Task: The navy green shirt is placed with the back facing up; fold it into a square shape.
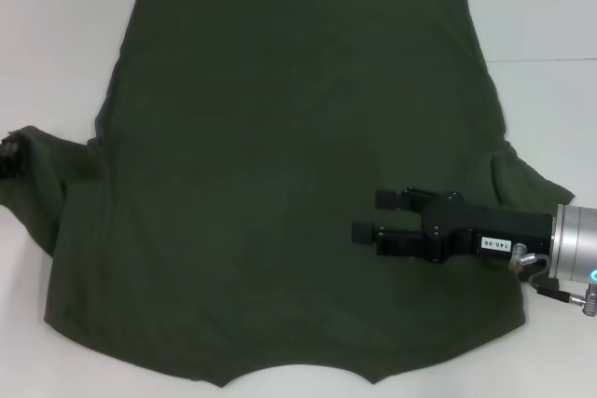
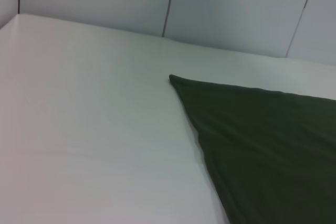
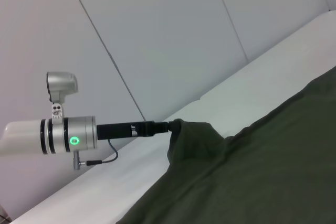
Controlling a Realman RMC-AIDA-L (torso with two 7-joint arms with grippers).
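Head view shows the navy green shirt [image 1: 280,184] spread flat, plain back up, across a white counter [image 1: 541,6] that it covers only in part; bare white remains at the far corners and along both sides. The right tool [image 1: 366,216] hovers over the shirt's right half, its two black fingers [image 1: 396,199] parted with nothing between them. The left tool [image 1: 11,156] sits at the head view's left edge, clamped on the shirt's left sleeve [image 1: 47,174], which is bunched and lifted, as the right wrist view confirms. Pale grey wall panels [image 2: 231,9] with thin dark seams stand right behind the counter, meeting its far edge. One shirt corner [image 2: 176,80] lies flat on the bare white surface.
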